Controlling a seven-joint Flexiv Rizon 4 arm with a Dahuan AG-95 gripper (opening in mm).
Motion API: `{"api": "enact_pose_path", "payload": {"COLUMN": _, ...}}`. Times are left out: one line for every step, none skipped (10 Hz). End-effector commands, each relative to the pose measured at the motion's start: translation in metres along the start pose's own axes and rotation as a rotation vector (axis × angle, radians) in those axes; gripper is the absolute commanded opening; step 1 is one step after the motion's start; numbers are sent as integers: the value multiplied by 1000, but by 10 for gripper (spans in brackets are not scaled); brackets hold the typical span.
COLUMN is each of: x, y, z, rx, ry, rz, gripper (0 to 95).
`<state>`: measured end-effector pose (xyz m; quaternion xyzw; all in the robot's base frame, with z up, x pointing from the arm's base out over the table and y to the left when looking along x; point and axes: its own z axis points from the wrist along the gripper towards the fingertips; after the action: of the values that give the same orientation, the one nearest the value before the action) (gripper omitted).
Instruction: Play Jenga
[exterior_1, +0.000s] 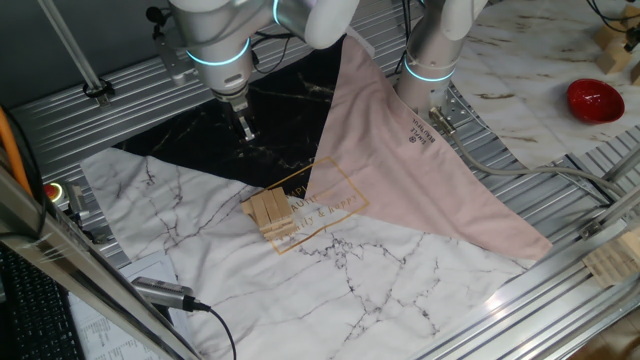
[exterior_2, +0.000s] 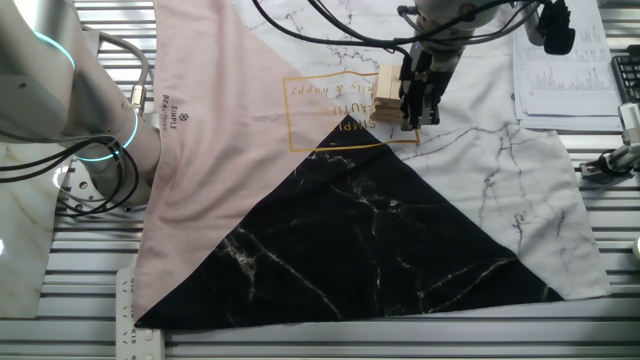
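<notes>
The Jenga stack (exterior_1: 270, 212) is a small low pile of tan wooden blocks on the marble-print cloth (exterior_1: 330, 290), beside the gold printed square. My gripper (exterior_1: 245, 128) hangs above the black part of the cloth, behind the stack and apart from it. Its two thin fingers are close together with nothing between them. In the other fixed view the gripper (exterior_2: 420, 100) overlaps the right side of the Jenga stack (exterior_2: 387, 92) and hides part of it.
The right side of the cloth is pink. A red bowl-like object (exterior_1: 595, 100) sits far right, a slatted wooden piece (exterior_1: 612, 258) at the lower right. Cables (exterior_1: 170, 295) and a second arm's base (exterior_1: 435, 60) border the cloth.
</notes>
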<state>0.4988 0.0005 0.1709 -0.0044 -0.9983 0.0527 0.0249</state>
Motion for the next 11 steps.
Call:
{"api": "enact_pose_path", "payload": {"x": 0, "y": 0, "z": 0, "rx": 4, "ry": 3, "rz": -1, "gripper": 0}}
{"api": "enact_pose_path", "payload": {"x": 0, "y": 0, "z": 0, "rx": 4, "ry": 3, "rz": -1, "gripper": 0}}
{"api": "enact_pose_path", "payload": {"x": 0, "y": 0, "z": 0, "rx": 7, "ry": 3, "rz": -1, "gripper": 0}}
{"api": "enact_pose_path", "payload": {"x": 1, "y": 0, "z": 0, "rx": 8, "ry": 3, "rz": -1, "gripper": 0}}
{"api": "enact_pose_path", "payload": {"x": 1, "y": 0, "z": 0, "rx": 9, "ry": 3, "rz": -1, "gripper": 0}}
{"api": "enact_pose_path", "payload": {"x": 1, "y": 0, "z": 0, "rx": 11, "ry": 3, "rz": 1, "gripper": 0}}
{"api": "enact_pose_path", "payload": {"x": 1, "y": 0, "z": 0, "rx": 12, "ry": 3, "rz": 1, "gripper": 0}}
{"api": "enact_pose_path", "payload": {"x": 1, "y": 0, "z": 0, "rx": 13, "ry": 3, "rz": 1, "gripper": 0}}
{"api": "enact_pose_path", "payload": {"x": 1, "y": 0, "z": 0, "rx": 13, "ry": 4, "rz": 0, "gripper": 0}}
{"api": "enact_pose_path", "payload": {"x": 2, "y": 0, "z": 0, "rx": 15, "ry": 4, "rz": 0, "gripper": 0}}
{"api": "enact_pose_path", "payload": {"x": 2, "y": 0, "z": 1, "rx": 16, "ry": 4, "rz": -1, "gripper": 0}}
